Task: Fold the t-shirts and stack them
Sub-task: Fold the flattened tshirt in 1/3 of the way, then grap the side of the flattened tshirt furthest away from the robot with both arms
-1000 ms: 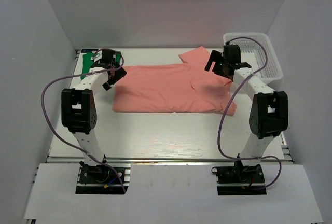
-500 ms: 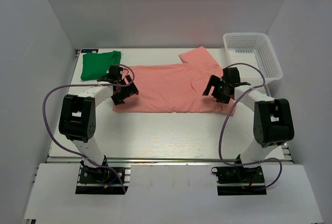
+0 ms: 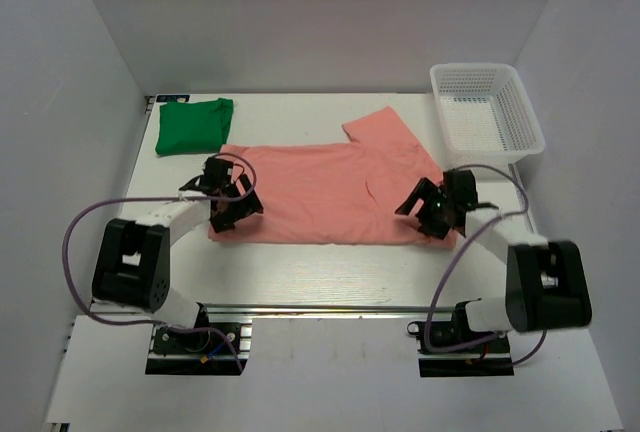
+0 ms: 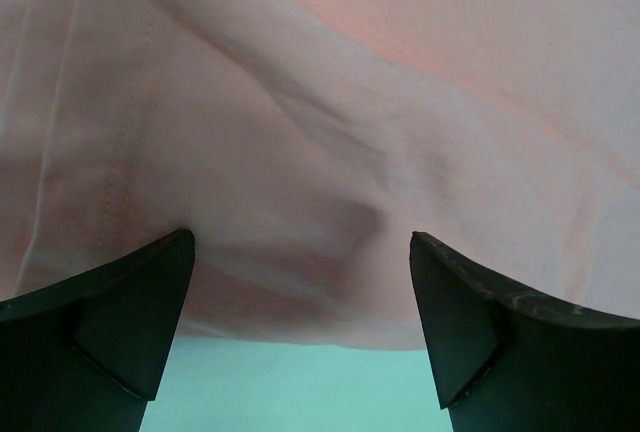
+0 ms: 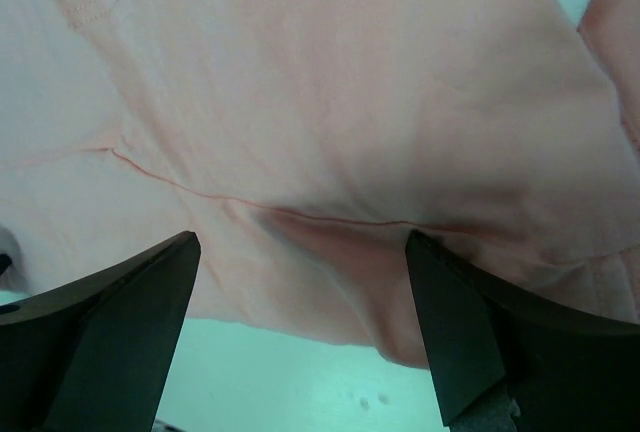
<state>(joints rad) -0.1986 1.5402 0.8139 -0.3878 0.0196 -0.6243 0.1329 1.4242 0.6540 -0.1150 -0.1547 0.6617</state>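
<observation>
The white surface (image 3: 330, 272) carries everything. The largest thing on it is the salmon-pink t-shirt (image 3: 320, 187), which lies spread across the middle as a wide flat band, with one sleeve sticking out toward the far right. It looks like thin, light, limp cloth. It will likely sag and drape from wherever it is pinched, keep no shape of its own, and drag or bunch if pulled along the surface. The soft ridges in both wrist views suggest the same. The sensible holds are the two near corners along the hem, taken together so the edge lifts evenly. A pinch needs to catch every layer at the edge, or only the top one may come up.

The white mesh basket (image 3: 530, 122) stands at the far right corner, apart from the pink cloth, and nothing shows inside it.

The green t-shirt (image 3: 193, 125) rests at the far left corner as a small folded rectangle, close to the pink shirt's far left corner.

The left end effector (image 3: 235, 210) sits low over the near left corner of the pink shirt, and the right end effector (image 3: 422, 212) over the near right corner. Both are released, fingers spread wide with only the hem lying ahead between them and nothing gripped.
</observation>
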